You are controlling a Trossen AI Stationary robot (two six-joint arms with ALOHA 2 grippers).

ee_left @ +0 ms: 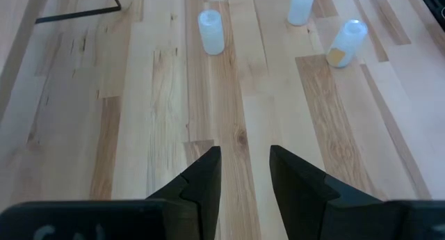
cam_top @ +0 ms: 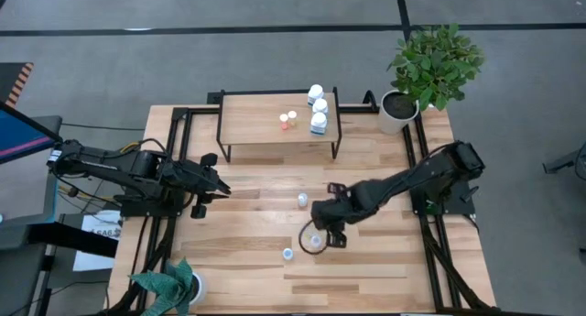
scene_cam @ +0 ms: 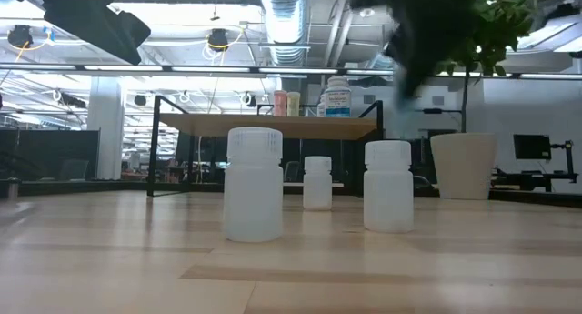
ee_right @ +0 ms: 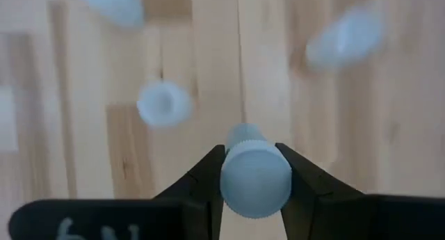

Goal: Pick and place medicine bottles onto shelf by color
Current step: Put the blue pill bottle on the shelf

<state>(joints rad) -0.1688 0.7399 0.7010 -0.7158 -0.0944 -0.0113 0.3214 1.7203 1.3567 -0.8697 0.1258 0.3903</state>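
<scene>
Right pincer clamps 1 pale-capped bottle.

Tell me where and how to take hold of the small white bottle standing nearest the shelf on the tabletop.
Grip the bottle across its round body, just below the cap, coming straight down from above. It stands upright and apart from the other two bottles, so jaws have room on both sides. The left gripper waits open nearby; the right gripper is already shut on another bottle.
</scene>
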